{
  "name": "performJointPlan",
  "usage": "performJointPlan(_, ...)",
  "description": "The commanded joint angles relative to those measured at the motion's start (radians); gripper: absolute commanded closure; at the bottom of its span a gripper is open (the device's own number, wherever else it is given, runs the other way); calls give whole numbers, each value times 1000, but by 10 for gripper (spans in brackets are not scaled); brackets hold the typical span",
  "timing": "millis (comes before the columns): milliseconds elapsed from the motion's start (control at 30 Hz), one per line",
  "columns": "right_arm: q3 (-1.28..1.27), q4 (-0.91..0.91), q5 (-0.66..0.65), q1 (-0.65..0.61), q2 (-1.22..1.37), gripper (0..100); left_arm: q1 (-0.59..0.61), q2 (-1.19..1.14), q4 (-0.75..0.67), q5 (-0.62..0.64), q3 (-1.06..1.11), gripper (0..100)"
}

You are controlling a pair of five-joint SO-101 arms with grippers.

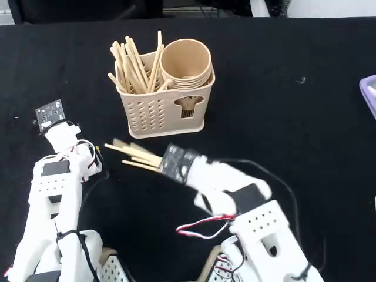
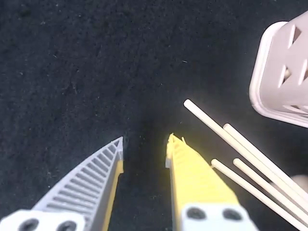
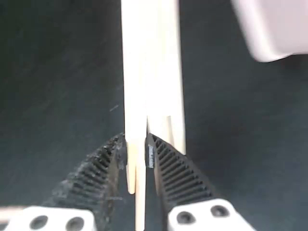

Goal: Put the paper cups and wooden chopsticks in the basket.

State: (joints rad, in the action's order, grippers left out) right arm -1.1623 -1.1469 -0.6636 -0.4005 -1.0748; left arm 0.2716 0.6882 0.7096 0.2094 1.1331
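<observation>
While the paper cups [image 1: 185, 61] already sit stacked in the basket [image 1: 161, 111] beside a sheaf of chopsticks [image 1: 134, 66], the loose chopsticks [image 1: 134, 154] are just in front of it, a few centimetres above the table [image 1: 282, 117], pinched tight by the right arm's fingers [image 3: 168, 163]. The left arm's fingers [image 2: 192, 178] hang parted and empty near the sticks' free ends. This looks like the pickup step; next the bundle likely needs lifting higher, tipping upright and lowering into the basket's chopstick side.
</observation>
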Motion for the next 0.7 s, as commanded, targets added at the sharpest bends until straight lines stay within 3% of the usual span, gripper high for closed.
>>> performJointPlan(0, 177, -68, 97, -14, -58, 988, 8, 14, -17, 11, -7, 845)
performJointPlan(167, 414, -181, 184, -114, -124, 988, 8, 14, -17, 11, -7, 845)
performJointPlan(300, 542, -95, 298, -146, -143, 988, 8, 14, -17, 11, -7, 845)
performJointPlan(467, 463, 264, 479, -149, -142, 987, 8, 14, -17, 11, -7, 845)
performJointPlan(667, 196, 872, 519, -149, -140, 987, 8, 11, -17, 11, -7, 845)
